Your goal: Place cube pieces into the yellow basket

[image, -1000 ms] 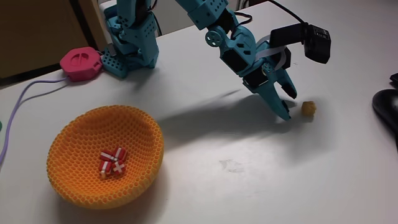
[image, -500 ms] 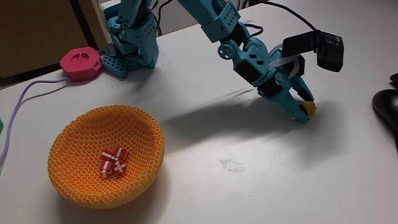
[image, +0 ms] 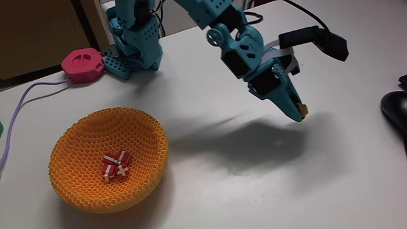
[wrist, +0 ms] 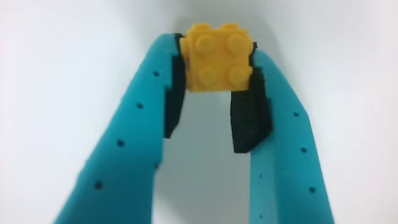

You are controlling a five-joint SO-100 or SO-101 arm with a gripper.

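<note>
My teal gripper [image: 300, 114] hangs above the white table at the right of the fixed view, shut on a yellow-orange studded cube [image: 304, 111]. In the wrist view the same cube [wrist: 217, 57] sits clamped between the two fingertips of the gripper [wrist: 214, 62], studs facing the camera. The yellow basket [image: 76, 184], a round mesh bowl, stands at the lower left of the fixed view, well apart from the gripper. Red cubes with white stripes [image: 114, 165] lie together on its bottom.
A pink hexagonal puck [image: 82, 65] with a lilac cable [image: 19, 105] lies at the back left beside the arm's base [image: 133, 38]. A black object [image: 395, 108] sits at the table's right edge. Bare white tabletop [image: 241, 172] spreads between basket and gripper.
The gripper moved right to the yellow-orange cube on the table, shut on it, and has now lifted it off the surface and drawn slightly left.
</note>
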